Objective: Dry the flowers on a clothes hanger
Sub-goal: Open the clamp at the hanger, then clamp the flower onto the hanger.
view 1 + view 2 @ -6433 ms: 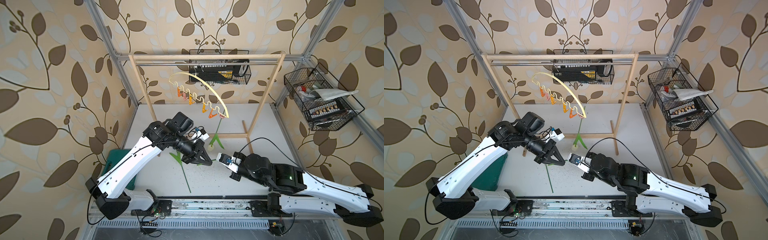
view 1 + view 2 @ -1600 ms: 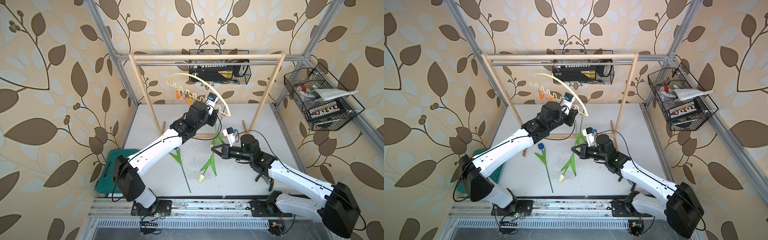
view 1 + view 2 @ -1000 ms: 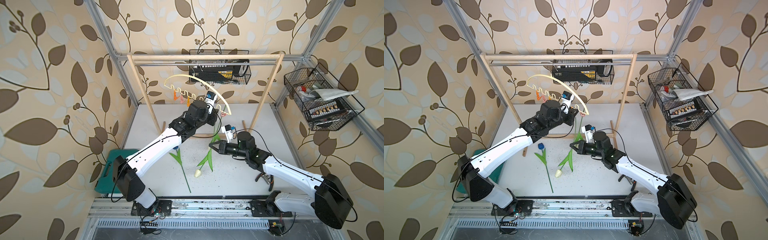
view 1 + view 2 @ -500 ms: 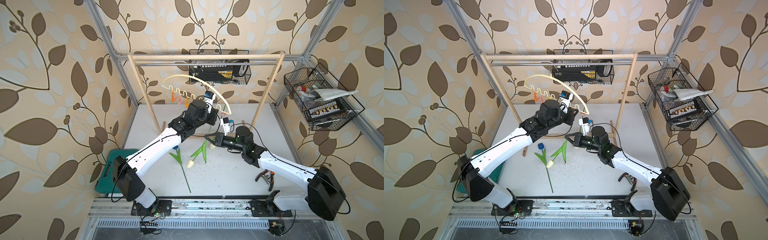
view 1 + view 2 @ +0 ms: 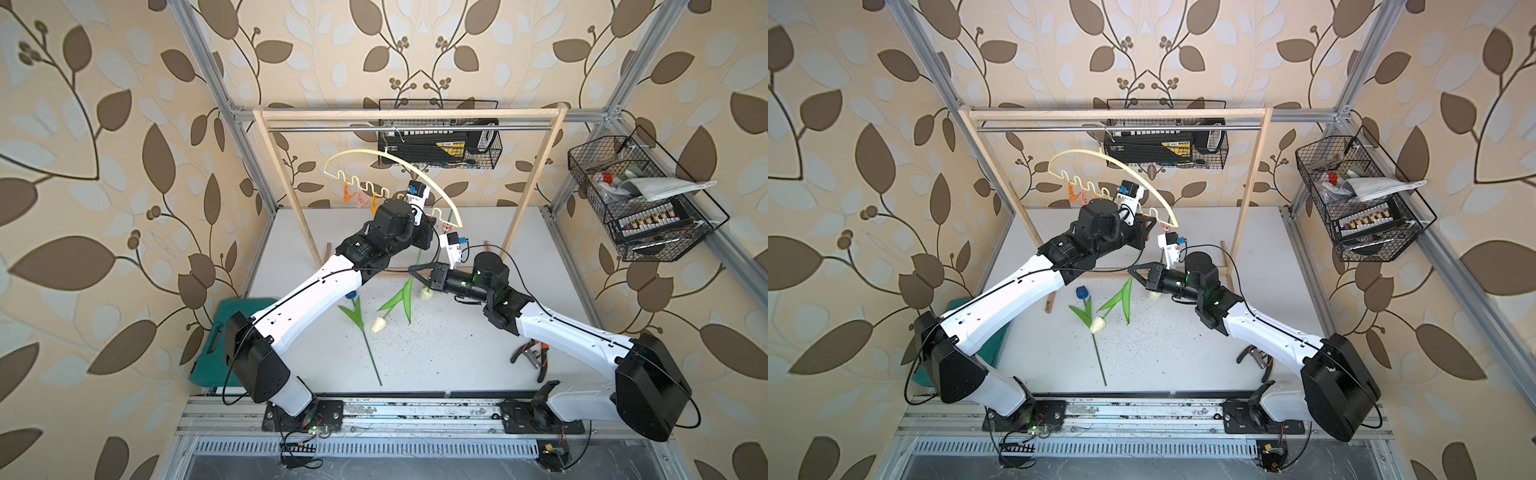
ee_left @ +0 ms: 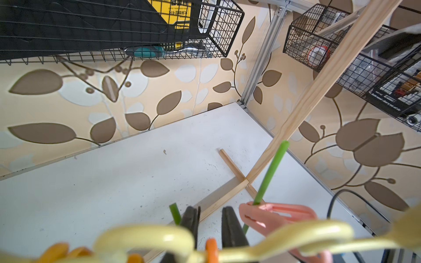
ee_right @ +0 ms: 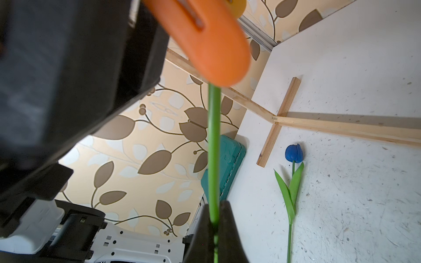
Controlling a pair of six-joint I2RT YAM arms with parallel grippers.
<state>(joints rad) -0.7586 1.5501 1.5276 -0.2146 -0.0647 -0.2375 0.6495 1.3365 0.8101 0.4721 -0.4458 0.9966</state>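
Right jaws clamp the cream tulip (image 5: 378,324) by its stem (image 7: 214,148), tip at the orange clip (image 7: 205,45) that the left jaws pinch on the hanger (image 6: 148,238), at the desk's (image 5: 457,353) 12 o'clock. Slide the stem straight up into the clip's mouth before letting go. The blue tulip (image 5: 1082,292) lies toward 9 o'clock.

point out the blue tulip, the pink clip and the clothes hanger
blue tulip (image 7: 293,153): right wrist view, on the flower head
pink clip (image 6: 257,219): left wrist view, on the clip's body
clothes hanger (image 6: 145,235): left wrist view, on the wavy lower bar
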